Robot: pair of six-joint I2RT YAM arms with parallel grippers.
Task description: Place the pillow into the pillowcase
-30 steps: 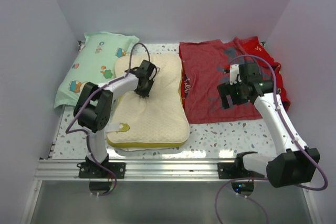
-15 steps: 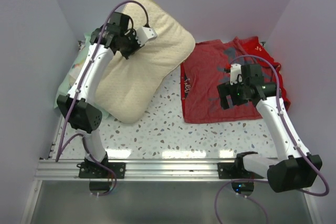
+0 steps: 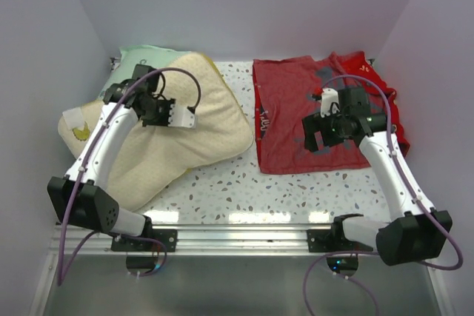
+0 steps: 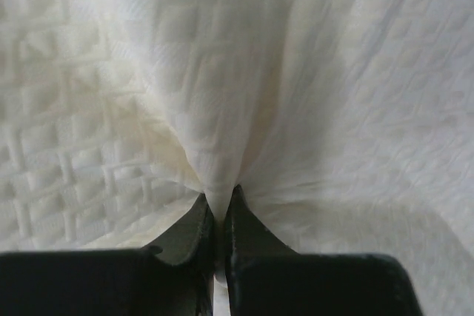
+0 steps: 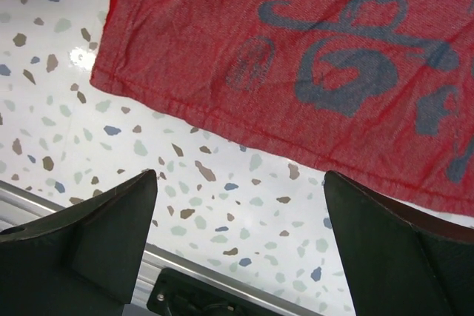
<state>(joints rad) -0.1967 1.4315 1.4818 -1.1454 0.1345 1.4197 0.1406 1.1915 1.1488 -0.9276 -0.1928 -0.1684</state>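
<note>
**Top view.** The cream pillow is held up slantwise over the left half of the table. Its tagged corner is reaching toward the left wall, and its far edge is covering part of a green pillow in the far left corner. The left pincer is gripping the upper middle of the pillow. The red pillowcase is lying spread flat on the far right of the table, apart from the pillow, with its grey-marked side facing up. The right pincer is hovering over the near part of the pillowcase.

**Left wrist view.** The left pincer is pressing its two dark fingers together on a raised fold of the pillow. The dimpled cover is gathering into creases that run up from the pinch.

**Right wrist view.** The right pincer is standing spread wide, its fingers gripping nothing. It is hanging above the bare speckled table, just beside the near hem of the pillowcase. Grey lettering is showing on the red cloth. A metal rail is running along the table's near edge.
</note>
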